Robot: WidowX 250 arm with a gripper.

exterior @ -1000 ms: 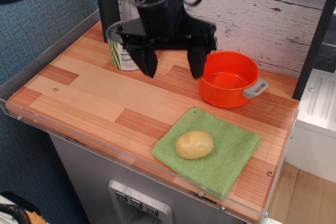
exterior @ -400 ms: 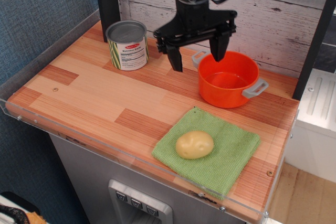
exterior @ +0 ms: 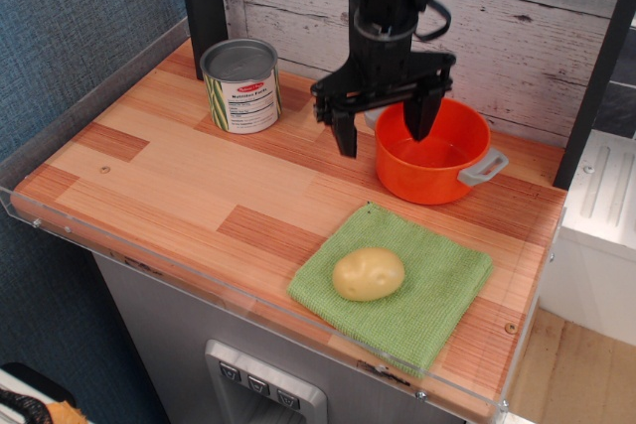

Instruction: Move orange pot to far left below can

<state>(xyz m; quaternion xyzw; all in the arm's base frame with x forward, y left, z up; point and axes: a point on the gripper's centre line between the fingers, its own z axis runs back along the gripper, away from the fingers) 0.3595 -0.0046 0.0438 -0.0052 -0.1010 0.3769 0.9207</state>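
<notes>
Against the whitewashed plank wall, the wooden table [exterior: 179, 181] carries the orange pot [exterior: 433, 161]; tool [exterior: 385, 131] spread, apparently straddling its rim.

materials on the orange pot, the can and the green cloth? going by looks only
Orange pot: looks like moulded plastic, glossy, uniform colour, with a grey handle likely plastic too.
Can: apparently metal, with a dull silver ridged lid; the body wears a printed label, probably paper.
Green cloth: woven fabric, matte, with a visible fine grid texture, maybe microfibre.
</notes>
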